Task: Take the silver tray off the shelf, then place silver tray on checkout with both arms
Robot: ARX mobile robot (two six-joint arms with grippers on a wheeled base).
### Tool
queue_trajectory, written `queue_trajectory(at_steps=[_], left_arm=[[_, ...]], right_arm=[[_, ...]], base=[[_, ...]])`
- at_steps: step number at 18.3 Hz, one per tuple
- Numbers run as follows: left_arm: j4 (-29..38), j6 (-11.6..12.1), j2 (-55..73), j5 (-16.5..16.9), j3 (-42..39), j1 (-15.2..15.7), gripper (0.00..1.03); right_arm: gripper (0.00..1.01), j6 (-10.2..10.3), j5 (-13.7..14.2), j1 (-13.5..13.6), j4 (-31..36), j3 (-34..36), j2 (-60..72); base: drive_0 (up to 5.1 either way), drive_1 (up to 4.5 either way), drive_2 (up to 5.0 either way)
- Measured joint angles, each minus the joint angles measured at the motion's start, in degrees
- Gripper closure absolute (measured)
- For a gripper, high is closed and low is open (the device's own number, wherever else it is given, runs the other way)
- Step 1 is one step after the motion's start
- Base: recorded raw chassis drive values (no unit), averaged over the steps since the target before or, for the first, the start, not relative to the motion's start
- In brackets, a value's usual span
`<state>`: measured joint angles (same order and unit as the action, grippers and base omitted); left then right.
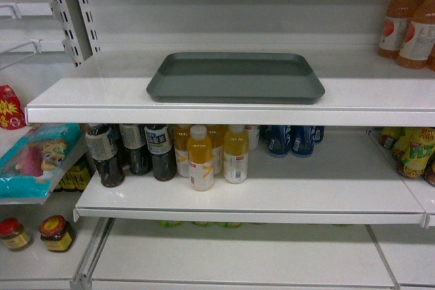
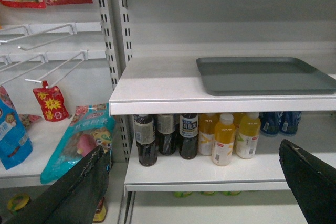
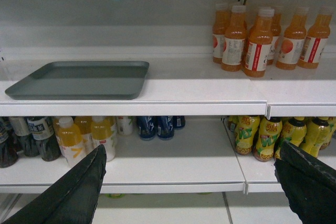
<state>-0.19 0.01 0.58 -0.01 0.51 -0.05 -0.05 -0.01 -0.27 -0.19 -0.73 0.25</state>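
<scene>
White store shelf [image 1: 380, 93] bearing one grey tray [image 1: 235, 77]; several orange bottles [image 3: 262, 38] at 2 o'clock. Both grippers, left [image 2: 194, 182] and right [image 3: 191, 184], spread wide, holding nothing.

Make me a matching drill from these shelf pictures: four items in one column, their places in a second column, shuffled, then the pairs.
Items:
1. silver tray
2. orange drink bottles
3. dark drink bottles
4. red-lidded jars

Places:
A. lowest left, under the snack bags
B. right end of the tray's level
C. alone on the shelf board, near its front edge
D. left end of the board below the tray

Pairs: 1-C, 2-B, 3-D, 4-A
</scene>
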Motion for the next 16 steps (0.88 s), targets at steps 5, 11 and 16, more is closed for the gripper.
queue_trajectory(at_steps=[5,11,16], left_arm=[[0.0,0.0,0.0,0.0,0.0,0.0,0.05],[0.0,0.0,0.0,0.0,0.0,0.0,0.05],[0.0,0.0,0.0,0.0,0.0,0.0,0.05]], right_arm=[[0.03,0.0,0.0,0.0,0.0,0.0,0.0],[0.03,0.0,0.0,0.0,0.0,0.0,0.0],[0.03,0.0,0.0,0.0,0.0,0.0,0.0]], base=[[0.0,0.87,-0.8],[0.1,4.38,-4.2],[0.1,4.39,-4.2]])
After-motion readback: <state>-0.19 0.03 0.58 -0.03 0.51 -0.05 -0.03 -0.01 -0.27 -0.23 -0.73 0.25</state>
